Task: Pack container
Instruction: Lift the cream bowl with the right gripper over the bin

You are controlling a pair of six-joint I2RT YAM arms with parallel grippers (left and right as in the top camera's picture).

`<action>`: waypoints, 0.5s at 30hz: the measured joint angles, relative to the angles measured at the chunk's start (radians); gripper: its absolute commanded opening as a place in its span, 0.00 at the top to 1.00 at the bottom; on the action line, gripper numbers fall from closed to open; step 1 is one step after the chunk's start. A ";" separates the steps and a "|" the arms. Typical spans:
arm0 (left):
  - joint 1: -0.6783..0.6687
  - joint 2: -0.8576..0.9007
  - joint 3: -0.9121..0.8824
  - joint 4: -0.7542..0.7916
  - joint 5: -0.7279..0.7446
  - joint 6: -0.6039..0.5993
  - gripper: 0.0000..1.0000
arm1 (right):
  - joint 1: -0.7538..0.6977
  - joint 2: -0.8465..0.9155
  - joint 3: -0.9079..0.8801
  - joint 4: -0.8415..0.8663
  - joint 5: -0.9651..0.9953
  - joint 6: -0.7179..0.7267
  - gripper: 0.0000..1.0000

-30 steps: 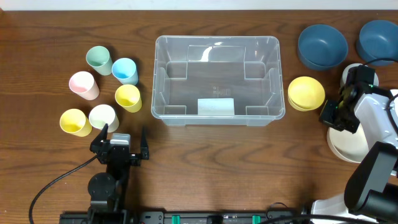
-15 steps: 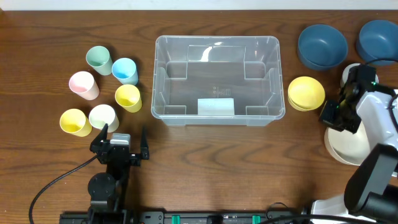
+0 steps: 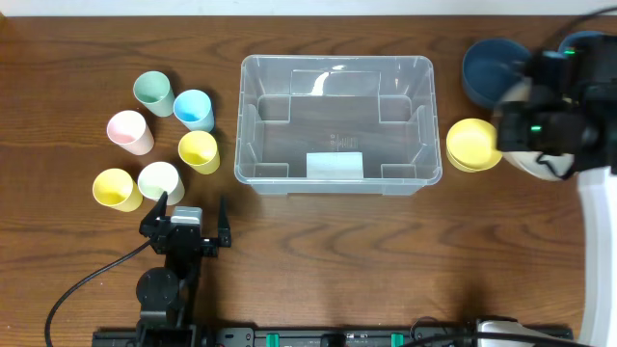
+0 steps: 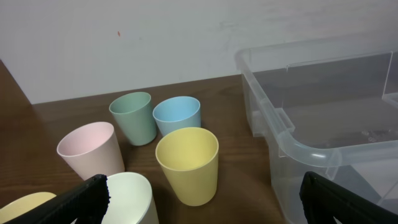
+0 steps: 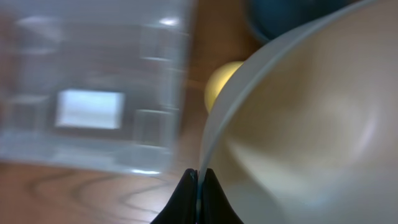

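Right pincer [image 5: 198, 177], jaws pinched shut on the rim of a pale bowl [image 5: 298, 124], hangs off the right-hand short end of the clear bin [image 3: 245, 116]. We see the bin standing empty at mid-table, its long axis running side to side, so it lies to this pincer's left, with a yellow bowl [image 3: 472, 145] between them. We judge the right arm the one to carry across. The left pincer [image 3: 193, 204] gapes wide and empty near the bin's front left corner, beside the cups [image 3: 198, 149]. Only the wrist view shows the grip on the rim; both it and the overhead view show the gap to cross.
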 measured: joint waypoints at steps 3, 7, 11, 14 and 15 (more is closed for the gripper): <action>0.000 0.000 0.000 0.000 0.000 0.000 0.02 | 0.171 -0.003 0.010 0.039 0.016 -0.039 0.99; 0.000 0.000 0.000 0.000 0.000 0.000 0.02 | 0.386 0.048 0.010 0.107 0.088 -0.065 0.99; 0.000 0.000 0.000 0.000 0.000 0.000 0.02 | 0.504 0.150 0.010 0.167 0.160 -0.077 0.99; 0.000 0.000 0.000 0.000 0.000 0.000 0.02 | 0.538 0.245 0.010 0.211 0.194 -0.082 0.99; 0.000 0.000 0.000 0.000 0.000 0.000 0.02 | 0.542 0.273 0.010 0.225 0.202 -0.083 0.99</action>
